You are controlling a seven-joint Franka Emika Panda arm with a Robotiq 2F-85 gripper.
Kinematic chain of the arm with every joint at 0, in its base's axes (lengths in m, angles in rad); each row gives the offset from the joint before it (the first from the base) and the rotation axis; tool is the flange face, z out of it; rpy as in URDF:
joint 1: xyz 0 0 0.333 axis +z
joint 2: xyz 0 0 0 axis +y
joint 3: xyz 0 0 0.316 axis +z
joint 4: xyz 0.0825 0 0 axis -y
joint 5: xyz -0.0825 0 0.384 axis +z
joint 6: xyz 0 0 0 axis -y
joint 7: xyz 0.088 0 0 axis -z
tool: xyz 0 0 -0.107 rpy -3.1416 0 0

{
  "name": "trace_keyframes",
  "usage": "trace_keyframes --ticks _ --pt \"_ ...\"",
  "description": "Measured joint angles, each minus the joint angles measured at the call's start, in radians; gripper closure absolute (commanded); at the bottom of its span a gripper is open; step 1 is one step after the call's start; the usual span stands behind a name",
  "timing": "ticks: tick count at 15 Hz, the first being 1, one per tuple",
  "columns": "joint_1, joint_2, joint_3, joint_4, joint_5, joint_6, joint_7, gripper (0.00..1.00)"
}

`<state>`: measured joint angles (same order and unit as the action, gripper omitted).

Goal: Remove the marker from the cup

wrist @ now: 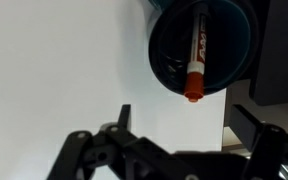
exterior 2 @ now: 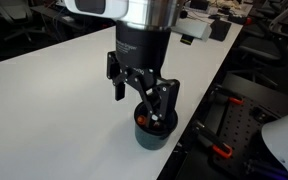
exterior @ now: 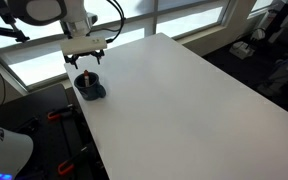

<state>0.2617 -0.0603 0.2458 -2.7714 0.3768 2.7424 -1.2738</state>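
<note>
gripping: nothing; gripper (exterior 2: pixel 144 105) jaws spread wide above the cup (exterior 2: pixel 154 136), seemingly clear of it.
marker (wrist: pixel 197 55): inside cup, orange end at rim.
wrist view alone: shows marker's whole length.

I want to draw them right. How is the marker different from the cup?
The marker is a thin stick; the cup is wide and round. The marker is pale with an orange-red end; the cup is dark blue all over. The marker leans inside; the cup stands upright. Both sit under the open claw.
</note>
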Motion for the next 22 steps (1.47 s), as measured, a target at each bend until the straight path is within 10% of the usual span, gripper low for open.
trace_keyframes --ticks 22 --pt "-0.07 0.115 -0.095 -0.001 -0.138 0.024 -0.196 0.0"
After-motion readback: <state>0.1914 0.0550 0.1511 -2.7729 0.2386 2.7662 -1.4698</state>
